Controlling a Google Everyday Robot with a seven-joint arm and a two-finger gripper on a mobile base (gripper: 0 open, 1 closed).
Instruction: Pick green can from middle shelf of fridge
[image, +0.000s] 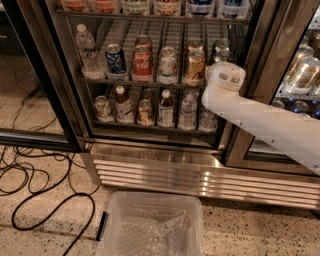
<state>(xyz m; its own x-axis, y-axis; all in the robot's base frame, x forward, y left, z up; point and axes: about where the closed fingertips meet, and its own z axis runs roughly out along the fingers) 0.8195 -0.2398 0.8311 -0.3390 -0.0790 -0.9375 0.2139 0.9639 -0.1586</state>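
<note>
Gripper (224, 75) beside cans (167, 64) on middle shelf (150, 81).

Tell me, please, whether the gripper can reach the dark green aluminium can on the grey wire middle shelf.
Probably yes: the gripper is in front of the green can, far right on the middle shelf, and nothing seems to stand between them.

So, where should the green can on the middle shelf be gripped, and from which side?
Probably grip the green can around its round wall at mid height, coming straight from the front. It stands upright at the right end of the middle shelf, with the gold can close beside it. The pincer is just in front of it.
</note>
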